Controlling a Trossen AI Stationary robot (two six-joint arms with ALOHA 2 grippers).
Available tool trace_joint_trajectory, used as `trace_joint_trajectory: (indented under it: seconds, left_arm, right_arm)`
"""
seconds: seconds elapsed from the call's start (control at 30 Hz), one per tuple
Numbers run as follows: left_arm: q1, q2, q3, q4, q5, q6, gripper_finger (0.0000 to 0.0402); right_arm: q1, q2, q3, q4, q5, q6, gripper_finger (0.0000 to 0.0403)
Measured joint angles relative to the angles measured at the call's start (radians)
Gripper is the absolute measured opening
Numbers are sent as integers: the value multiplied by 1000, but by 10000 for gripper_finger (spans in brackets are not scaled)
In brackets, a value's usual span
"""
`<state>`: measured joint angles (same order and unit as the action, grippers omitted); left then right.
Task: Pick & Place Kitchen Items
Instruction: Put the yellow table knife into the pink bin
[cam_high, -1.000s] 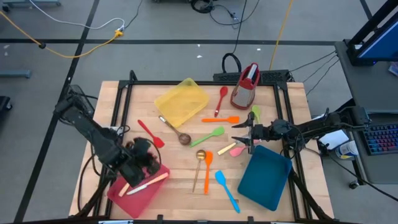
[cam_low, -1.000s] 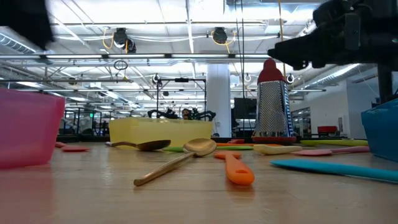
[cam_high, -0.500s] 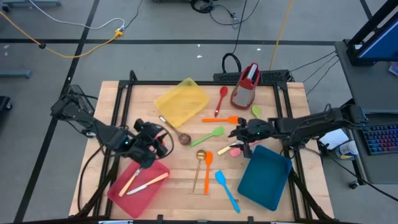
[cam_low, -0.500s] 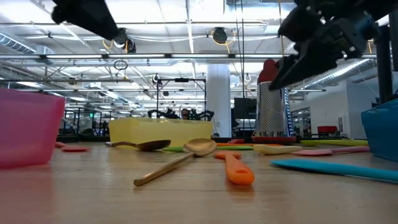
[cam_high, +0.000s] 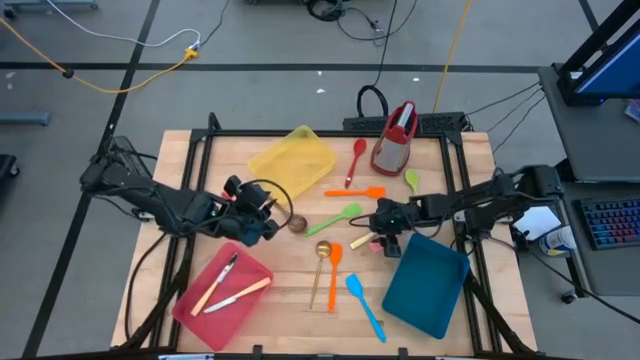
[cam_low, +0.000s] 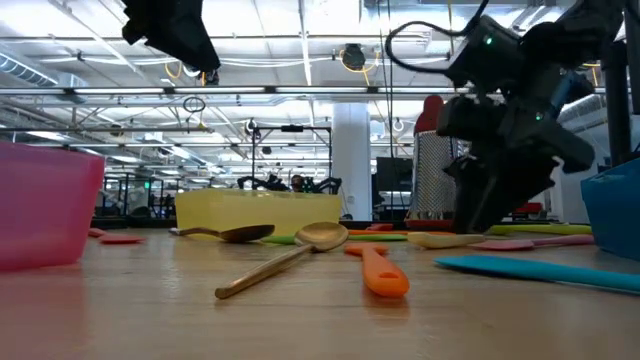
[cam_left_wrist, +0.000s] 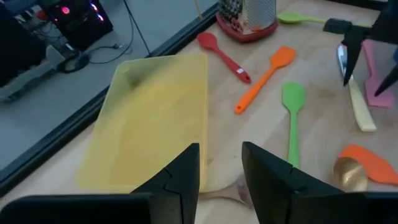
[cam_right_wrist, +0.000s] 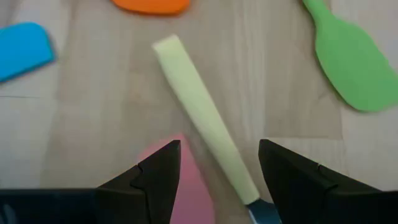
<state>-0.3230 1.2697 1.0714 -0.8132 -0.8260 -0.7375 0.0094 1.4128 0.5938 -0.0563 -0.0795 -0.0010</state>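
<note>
Several kitchen items lie on the wooden table: a pale-handled knife (cam_high: 364, 241), a pink spatula (cam_high: 379, 243), green spatulas (cam_high: 340, 216), orange spatulas (cam_high: 335, 268), a red spoon (cam_high: 355, 160), a gold spoon (cam_high: 321, 262), a blue spatula (cam_high: 364, 306) and a dark-bowled spoon (cam_high: 285, 213). My right gripper (cam_high: 381, 238) is open and low over the knife; its fingers stand on either side of the pale handle (cam_right_wrist: 202, 118). My left gripper (cam_high: 268, 222) is open and empty, raised beside the yellow tray (cam_left_wrist: 149, 118). Two utensils (cam_high: 228, 287) lie in the pink-red tray (cam_high: 205, 318).
A blue tray (cam_high: 425, 285) lies at the near right, close beside my right gripper. A metal grater with a red top (cam_high: 395, 138) stands at the far edge. The yellow tray (cam_high: 292, 163) lies at the far middle. Bare wood shows along the near edge.
My left gripper has gone from over the pink-red tray toward the far edge and the table's middle, rising. My right gripper has gone almost straight down, tipping its fingers onto the pale-handled knife.
</note>
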Motion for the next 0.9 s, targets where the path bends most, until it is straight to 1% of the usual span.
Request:
trace_joint_trajectory:
  seconds: [0.17,0.27,0.43,0.73,0.8,0.9]
  left_arm:
    - [32,0,0,7,45,34,122]
    - [48,0,0,7,49,47,122]
    - [69,0,0,7,50,56,122]
    - [75,0,0,7,50,55,122]
    - [77,0,0,7,51,55,122]
    - [86,0,0,13,90,54,122]
  right_arm:
    - [-30,55,0,30,1,-5,211]
    - [-42,77,2,37,1,-15,198]
    - [-53,87,2,45,2,-40,155]
    - [-58,83,0,76,0,-72,49]
    - [-63,84,-2,92,-3,-68,38]
    - [-70,86,-2,123,1,-64,38]
